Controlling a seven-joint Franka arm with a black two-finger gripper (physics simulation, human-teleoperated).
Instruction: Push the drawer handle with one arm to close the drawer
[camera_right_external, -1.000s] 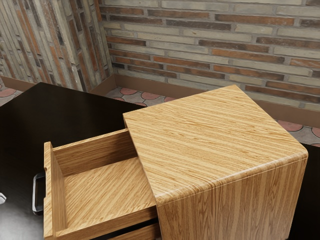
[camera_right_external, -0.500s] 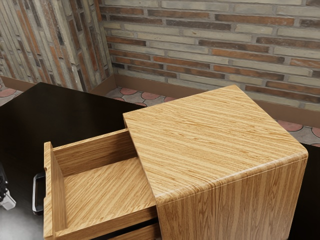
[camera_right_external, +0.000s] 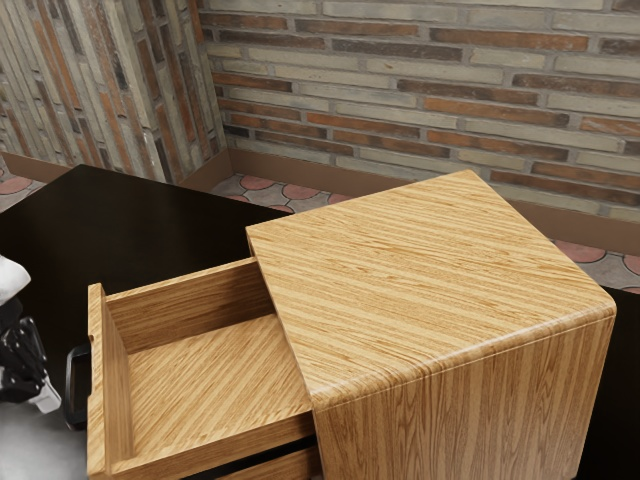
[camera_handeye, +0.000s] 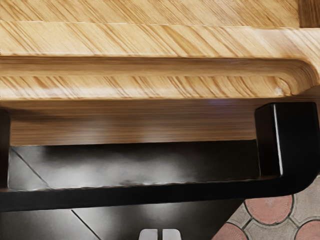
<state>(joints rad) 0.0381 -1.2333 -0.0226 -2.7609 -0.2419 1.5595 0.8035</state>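
Cabinet (camera_right_external: 440, 290) stands with its drawer (camera_right_external: 210, 390) open; handle (camera_handeye: 125, 194) sits on the drawer's front. Gripper (camera_handeye: 160, 234) is just beside the handle's outer side, fingers narrow, empty (presumably to push, not grasp).

The jaws have moved closer to the black handle (camera_right_external: 70, 385).
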